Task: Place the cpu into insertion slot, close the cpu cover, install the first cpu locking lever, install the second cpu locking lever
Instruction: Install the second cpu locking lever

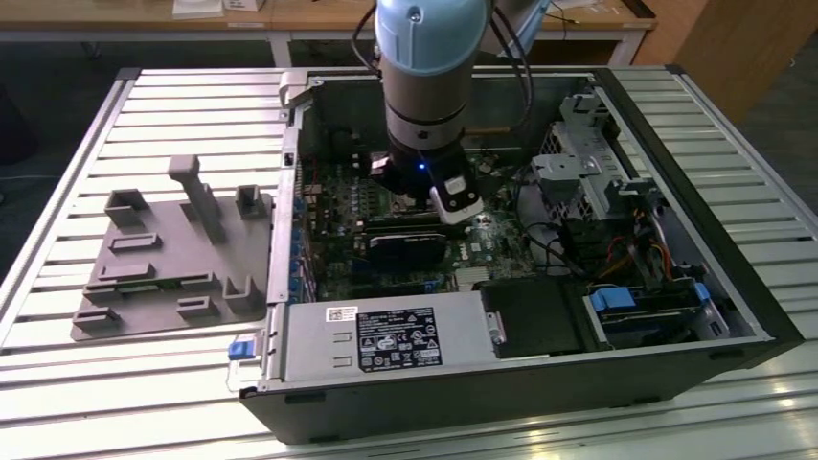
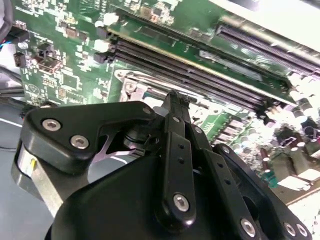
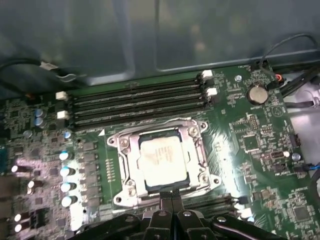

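The gripper [image 3: 171,196] is hovering with its fingers pressed together, gripping nothing, at the edge of the insertion slot [image 3: 124,177] on the green board [image 3: 260,150]. The cpu [image 3: 161,156] is sitting in that slot, framed by the cpu cover [image 3: 192,145], beside the long black slots [image 3: 135,102].

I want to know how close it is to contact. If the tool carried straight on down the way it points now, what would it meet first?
Most likely the rim of the cpu cover, over the cpu in its slot. The tool, fingers together, points at that edge; the depth between them is unclear.
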Controlling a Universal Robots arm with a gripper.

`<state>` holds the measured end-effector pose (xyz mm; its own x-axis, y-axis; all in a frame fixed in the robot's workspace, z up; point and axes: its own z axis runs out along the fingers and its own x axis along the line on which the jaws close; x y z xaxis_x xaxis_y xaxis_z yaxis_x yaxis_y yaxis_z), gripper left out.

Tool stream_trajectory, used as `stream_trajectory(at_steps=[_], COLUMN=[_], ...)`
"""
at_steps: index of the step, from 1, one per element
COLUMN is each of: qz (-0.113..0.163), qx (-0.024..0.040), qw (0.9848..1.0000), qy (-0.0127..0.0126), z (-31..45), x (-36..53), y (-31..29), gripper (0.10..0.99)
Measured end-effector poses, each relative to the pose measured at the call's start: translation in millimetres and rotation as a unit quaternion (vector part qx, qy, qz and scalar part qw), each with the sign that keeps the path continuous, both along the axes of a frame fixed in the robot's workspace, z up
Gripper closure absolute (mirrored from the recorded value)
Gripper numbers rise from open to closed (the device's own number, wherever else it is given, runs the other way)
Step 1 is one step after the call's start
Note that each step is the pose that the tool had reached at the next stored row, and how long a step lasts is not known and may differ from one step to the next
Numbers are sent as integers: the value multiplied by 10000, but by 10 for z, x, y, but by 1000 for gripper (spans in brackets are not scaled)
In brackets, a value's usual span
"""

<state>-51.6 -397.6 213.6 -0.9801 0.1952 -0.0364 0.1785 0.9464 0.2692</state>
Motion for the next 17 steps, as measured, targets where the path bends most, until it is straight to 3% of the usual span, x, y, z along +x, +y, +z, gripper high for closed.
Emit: stream_trajectory(at_steps=[11, 17], qz=[0, 1], qx=[-320, -420], qw=[9995, 9991], qy=[18, 18], z=[-1, -2], x=[35, 36], y=[268, 413], gripper=[980, 980])
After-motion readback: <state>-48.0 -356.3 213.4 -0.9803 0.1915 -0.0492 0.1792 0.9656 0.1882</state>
